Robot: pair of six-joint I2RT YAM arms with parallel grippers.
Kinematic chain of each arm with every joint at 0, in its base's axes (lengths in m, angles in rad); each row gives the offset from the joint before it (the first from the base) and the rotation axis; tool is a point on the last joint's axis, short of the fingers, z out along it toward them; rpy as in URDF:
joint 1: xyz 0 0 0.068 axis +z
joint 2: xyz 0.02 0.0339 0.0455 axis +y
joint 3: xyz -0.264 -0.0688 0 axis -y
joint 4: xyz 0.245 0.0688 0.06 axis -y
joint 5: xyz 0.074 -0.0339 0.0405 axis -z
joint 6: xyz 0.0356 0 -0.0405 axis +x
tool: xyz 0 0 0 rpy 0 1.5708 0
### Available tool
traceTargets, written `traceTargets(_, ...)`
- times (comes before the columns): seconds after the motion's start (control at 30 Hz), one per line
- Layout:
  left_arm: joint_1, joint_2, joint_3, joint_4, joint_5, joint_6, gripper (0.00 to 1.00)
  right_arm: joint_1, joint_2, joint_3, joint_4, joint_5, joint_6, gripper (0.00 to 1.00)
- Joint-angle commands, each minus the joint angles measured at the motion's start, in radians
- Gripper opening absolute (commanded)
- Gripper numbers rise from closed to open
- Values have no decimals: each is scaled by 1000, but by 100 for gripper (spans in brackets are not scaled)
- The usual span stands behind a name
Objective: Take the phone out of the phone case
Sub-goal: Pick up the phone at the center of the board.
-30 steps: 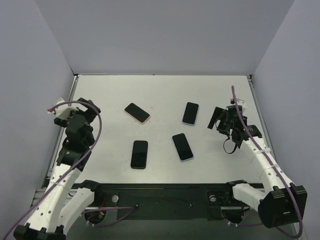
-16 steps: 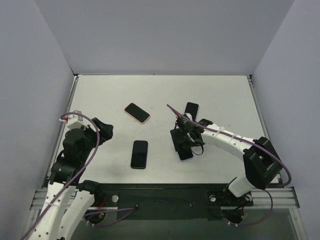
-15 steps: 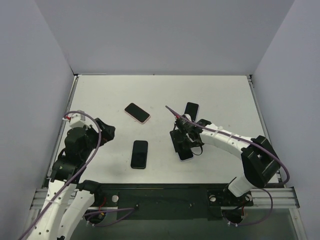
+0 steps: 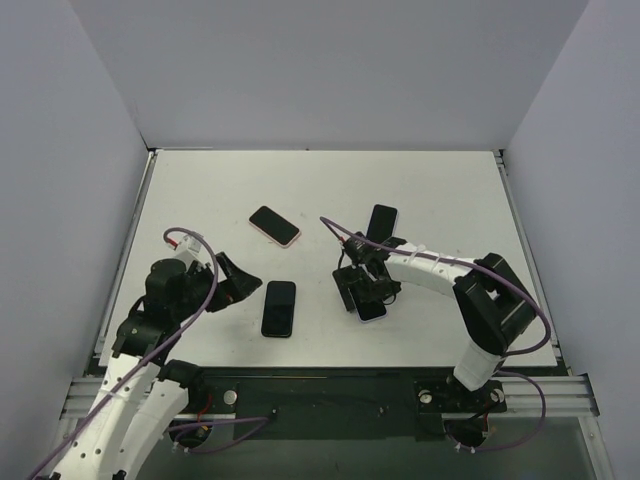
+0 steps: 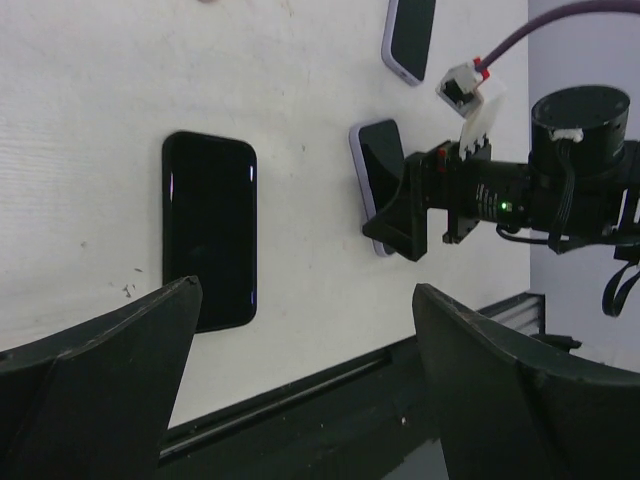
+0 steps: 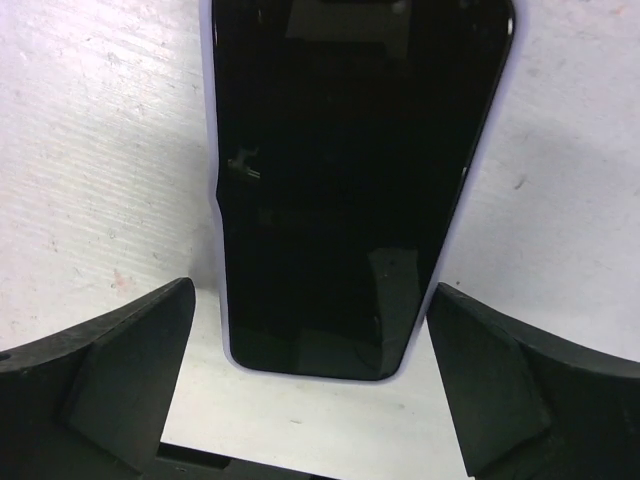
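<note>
- Phone (image 6: 350,180) lies face up in its lilac case (image 6: 212,200), flat on the white worktop (image 4: 200,190), a little right of centre and towards the near edge.
- Right tool (image 6: 310,292) is low over that phone, its two fingers spread wide, one on each side of the phone's rounded end. There is a gap between only one finger and the case, so nothing is gripped.
- From overhead, the right tool (image 4: 352,290) covers most of the phone (image 4: 372,308); only its near end shows past the black fingers.
- Whether the fingertips touch the worktop I cannot tell.
- Left tool (image 4: 240,283) hangs over the left part of the worktop, fingers also wide apart and empty.
- Just beside it, towards the middle, lies a black phone (image 4: 279,308), flat and screen up.
- Its wrist view looks past the left tool (image 5: 307,290) to the black phone (image 5: 208,243), with the cased phone (image 5: 378,170) and the right arm beyond.
- Farther back are a pink-cased phone (image 4: 274,226) on the left and a pale-cased phone (image 4: 381,222) on the right, well apart from each other.
</note>
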Motion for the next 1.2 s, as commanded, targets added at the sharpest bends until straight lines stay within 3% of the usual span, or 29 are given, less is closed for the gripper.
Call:
traceTargets(0.0, -44, 29, -27, 74, 98, -59, 98, -13, 28, 15, 0, -35, 18, 91)
traceTargets(0.23, -146, 60, -63, 112, 43, -156, 98, -13, 56, 1, 15, -25, 30, 68)
traceTargets(0.5, -271, 158, -175, 312, 2, -377, 98, 21, -54, -106, 180, -8, 72, 3)
traceTargets(0.7, -410, 268, -233, 563, -97, -541, 98, 25, -238, -263, 344, -24, 114, 0)
traceTargets(0.9, -494, 426, -162, 631, -222, -529, 98, 25, -507, -381, 457, -110, 177, 0)
traceTargets(1.17, -615, 534, -129, 817, -348, -523, 98, 51, -663, -438, 497, -215, 332, 0)
